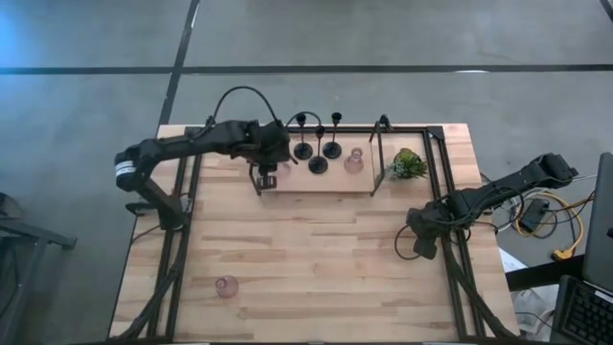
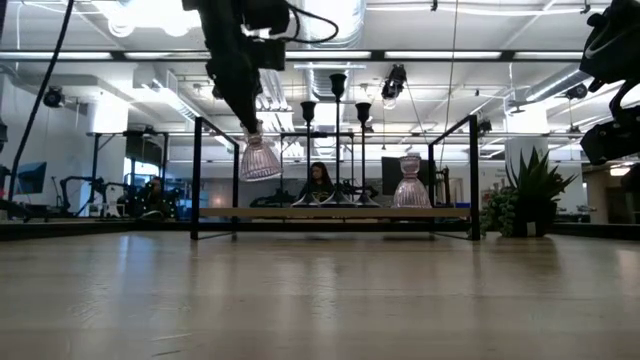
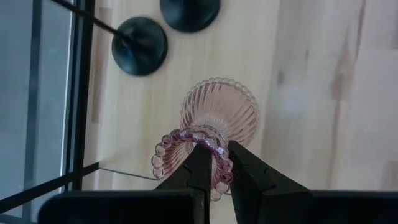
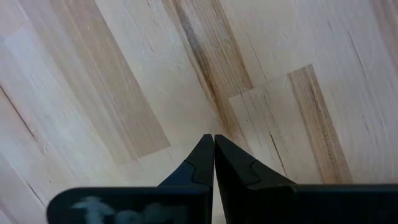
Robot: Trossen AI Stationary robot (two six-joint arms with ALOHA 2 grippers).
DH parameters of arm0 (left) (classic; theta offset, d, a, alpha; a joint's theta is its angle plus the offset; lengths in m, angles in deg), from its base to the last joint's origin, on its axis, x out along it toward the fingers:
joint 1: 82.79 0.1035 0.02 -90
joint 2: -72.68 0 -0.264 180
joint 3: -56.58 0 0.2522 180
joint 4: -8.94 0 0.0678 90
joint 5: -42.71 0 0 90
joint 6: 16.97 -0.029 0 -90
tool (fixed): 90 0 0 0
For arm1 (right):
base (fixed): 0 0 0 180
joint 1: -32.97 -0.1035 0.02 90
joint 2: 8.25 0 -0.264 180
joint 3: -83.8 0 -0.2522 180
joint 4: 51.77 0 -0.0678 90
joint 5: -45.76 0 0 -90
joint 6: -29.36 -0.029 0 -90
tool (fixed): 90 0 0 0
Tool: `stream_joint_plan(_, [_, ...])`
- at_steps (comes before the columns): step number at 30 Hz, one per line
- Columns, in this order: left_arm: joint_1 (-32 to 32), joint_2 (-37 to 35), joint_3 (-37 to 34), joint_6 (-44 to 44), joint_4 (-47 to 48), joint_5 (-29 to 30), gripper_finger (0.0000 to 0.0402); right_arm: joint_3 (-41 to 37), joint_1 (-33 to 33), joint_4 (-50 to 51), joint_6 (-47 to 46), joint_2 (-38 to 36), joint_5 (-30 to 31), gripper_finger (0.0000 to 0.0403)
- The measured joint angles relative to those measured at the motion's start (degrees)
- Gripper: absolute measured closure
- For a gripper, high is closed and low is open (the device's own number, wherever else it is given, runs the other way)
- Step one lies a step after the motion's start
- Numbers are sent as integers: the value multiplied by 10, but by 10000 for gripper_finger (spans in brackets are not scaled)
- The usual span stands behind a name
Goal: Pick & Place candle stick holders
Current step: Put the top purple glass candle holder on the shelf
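My left gripper point(image 1: 265, 178) is shut on a pink glass candle stick holder point(image 2: 260, 160) above the left end of the low wooden shelf point(image 1: 326, 185) at the table's far side. Three black holders point(image 1: 318, 153) stand on their round bases on the shelf. A second pink holder point(image 1: 354, 161) stands to their right. A third pink holder point(image 1: 226, 286) stands on the table near the front left. My right gripper point(image 1: 421, 245) is shut and empty over the table's right side. My left gripper holds the pink holder by its beaded top rim point(image 3: 217, 155), one finger inside the cup and one outside. The fingers come from above, pointing down. The holder hangs below them, wide ribbed base point(image 3: 221, 106) down, clear of the shelf board point(image 2: 330, 212).
A black metal frame point(image 2: 473, 175) stands around the shelf. A small green plant point(image 1: 407, 165) sits to the right of the shelf. Bare wooden tabletop point(image 1: 316, 259) lies in the middle and near side. People sit in the room beyond the table.
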Motion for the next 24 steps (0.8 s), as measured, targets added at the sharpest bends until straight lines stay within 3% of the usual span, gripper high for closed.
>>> stream_joint_plan(24, [77,81,33,-46,-4,-1,367,0,0,0,0,0,0,394])
